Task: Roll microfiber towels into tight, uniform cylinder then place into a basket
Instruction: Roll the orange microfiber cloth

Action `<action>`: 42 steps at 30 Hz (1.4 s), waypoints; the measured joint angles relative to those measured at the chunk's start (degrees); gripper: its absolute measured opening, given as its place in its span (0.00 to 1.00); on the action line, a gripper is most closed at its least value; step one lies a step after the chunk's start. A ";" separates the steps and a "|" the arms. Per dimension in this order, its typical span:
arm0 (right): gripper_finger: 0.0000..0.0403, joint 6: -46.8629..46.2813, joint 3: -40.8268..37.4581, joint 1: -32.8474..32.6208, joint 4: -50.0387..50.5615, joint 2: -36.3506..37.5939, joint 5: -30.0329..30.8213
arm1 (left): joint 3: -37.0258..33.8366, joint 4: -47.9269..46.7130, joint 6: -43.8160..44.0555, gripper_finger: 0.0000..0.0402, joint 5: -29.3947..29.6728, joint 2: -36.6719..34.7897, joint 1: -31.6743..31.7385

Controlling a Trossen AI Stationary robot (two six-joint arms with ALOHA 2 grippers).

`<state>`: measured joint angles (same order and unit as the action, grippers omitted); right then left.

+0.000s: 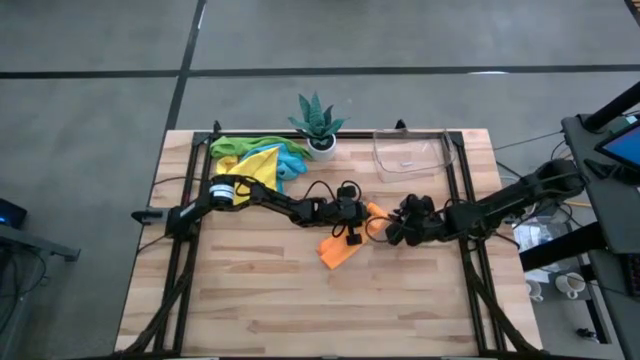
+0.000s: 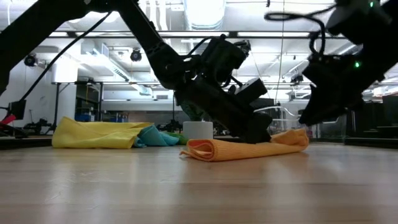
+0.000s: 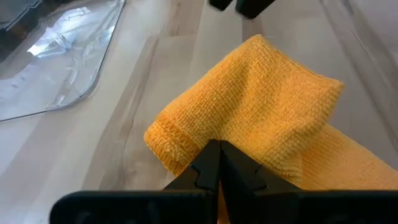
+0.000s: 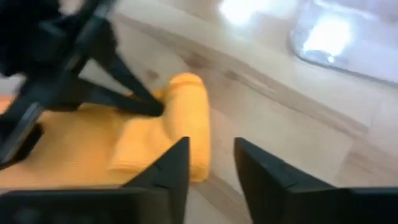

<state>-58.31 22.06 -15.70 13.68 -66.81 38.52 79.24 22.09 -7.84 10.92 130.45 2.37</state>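
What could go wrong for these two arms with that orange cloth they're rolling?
1. The orange towel is only partly rolled, with a flat tail left on the table. The right gripper has its jaws open and apart from the roll, so the loose end might unwind.
2. The left gripper is shut on the cloth; pulling could drag it instead of rolling it.
3. The basket sits at the table's far edge, so the roll could loosen during the carry.
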 joint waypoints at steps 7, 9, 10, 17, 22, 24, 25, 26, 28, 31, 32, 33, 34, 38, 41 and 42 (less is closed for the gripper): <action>0.57 -0.82 -8.41 4.86 -20.95 1.50 -5.37 | 0.02 0.02 -0.04 0.00 -0.03 -0.02 -0.09; 0.62 -0.81 -10.21 6.46 -25.63 0.28 -7.60 | 0.02 0.04 -0.04 0.00 -0.05 -0.02 -0.09; 0.63 -1.26 -10.88 7.06 -26.59 -0.51 -7.60 | 0.01 0.04 -0.04 0.00 -0.05 -0.04 -0.09; 0.67 -3.43 -12.08 9.29 -34.03 -5.58 -10.96 | 0.00 0.04 -0.04 0.00 -0.12 -0.04 -0.13; 0.67 -4.54 -10.56 9.29 -35.98 -10.66 -13.14 | 0.00 0.04 -0.05 0.00 -0.16 -0.04 -0.13; 0.66 -4.70 -9.45 9.29 -36.32 -12.80 -12.97 | 0.00 0.03 -0.06 0.00 -0.18 -0.04 -0.13; 0.65 -4.41 -8.80 9.29 -36.51 -13.77 -12.94 | 0.00 0.02 -0.07 0.00 -0.16 -0.07 -0.13; 0.63 -4.08 -8.23 9.29 -36.55 -14.58 -12.98 | 0.00 0.02 -0.07 0.00 -0.18 -0.07 -0.13; 0.61 -2.96 -7.25 9.29 -36.36 -15.63 -13.00 | 0.00 -0.01 -0.07 0.00 -0.18 -0.07 -0.13; 0.55 -1.72 -6.43 9.31 -35.33 -15.97 -13.48 | 0.00 -0.14 -0.09 0.00 -0.20 -0.09 -0.13; 0.53 -1.66 -6.26 9.31 -34.76 -15.92 -13.50 | 0.00 -0.20 -0.11 0.00 -0.20 -0.09 -0.13; 0.50 -1.68 -6.24 9.31 -34.35 -15.82 -13.51 | -0.04 -0.20 -0.30 0.00 -0.20 -0.09 -0.13; 0.47 -1.70 -6.30 9.31 -34.06 -15.77 -13.50 | -0.04 -0.20 -0.54 0.00 -0.20 -0.09 -0.13; 0.33 -1.56 -7.06 9.26 -33.82 -15.73 -13.41 | -0.09 -0.02 -2.02 0.00 -0.18 -0.19 -0.30; 0.22 -0.01 -7.39 9.22 -33.82 -15.73 -13.46 | -0.18 -0.56 -2.61 0.00 -0.38 -1.25 -0.49; 0.19 0.63 -7.40 9.22 -33.79 -15.73 -13.47 | -0.23 -0.83 -3.33 0.00 -0.32 -1.81 -0.63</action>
<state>-57.68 14.66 -6.48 -20.11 -82.54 25.05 79.01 21.25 -11.16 10.60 128.64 1.74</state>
